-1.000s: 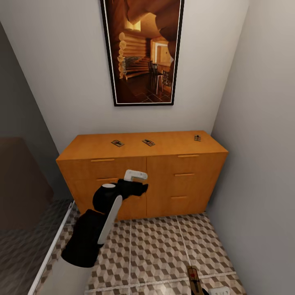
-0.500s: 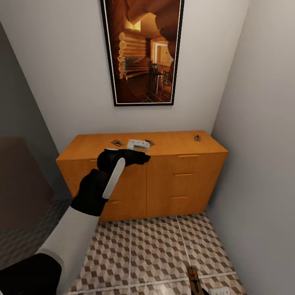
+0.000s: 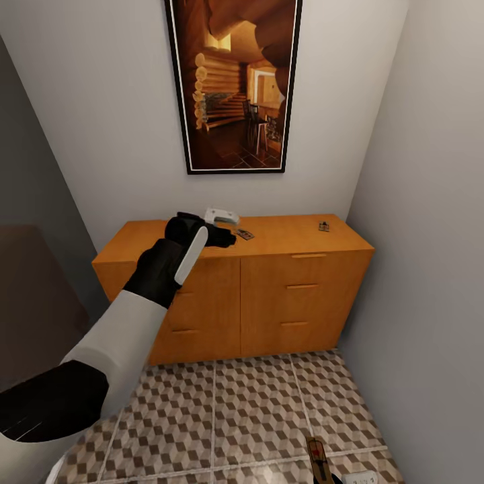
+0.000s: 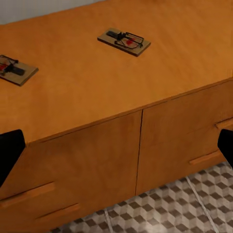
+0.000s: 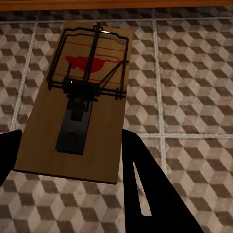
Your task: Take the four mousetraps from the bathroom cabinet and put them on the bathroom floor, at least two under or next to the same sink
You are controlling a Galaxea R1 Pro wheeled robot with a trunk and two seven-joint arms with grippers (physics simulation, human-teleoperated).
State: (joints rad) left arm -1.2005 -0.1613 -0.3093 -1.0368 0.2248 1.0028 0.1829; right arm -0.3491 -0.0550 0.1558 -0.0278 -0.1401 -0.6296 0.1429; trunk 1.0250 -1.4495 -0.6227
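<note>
The orange-brown cabinet [image 3: 296, 282] stands against the back wall. Two mousetraps show on its top in the head view, one [image 3: 244, 234] near the middle and one [image 3: 324, 226] at the right end. My left gripper [image 3: 227, 236] hovers over the top's left-middle, open. In the left wrist view its fingers [image 4: 9, 150] stand wide apart, and two mousetraps [image 4: 124, 41] [image 4: 14, 69] lie on the cabinet [image 4: 97, 97] beyond them. My right gripper [image 5: 70, 145] is shut on another mousetrap [image 5: 92, 73], held low over the patterned bathroom floor [image 5: 194, 87]. That mousetrap [image 3: 317, 457] shows at the head view's bottom right.
A tall framed picture [image 3: 232, 81] hangs on the wall above the cabinet. A grey wall [image 3: 430, 269] closes the right side close to the cabinet's end. A dark brown surface [image 3: 33, 289] stands at the left. Tiled floor [image 3: 255, 403] lies open before the cabinet.
My left arm has risen from in front of the drawer fronts to above the cabinet top, and now covers the leftmost trap in the head view. The right gripper and its trap have stayed put.
</note>
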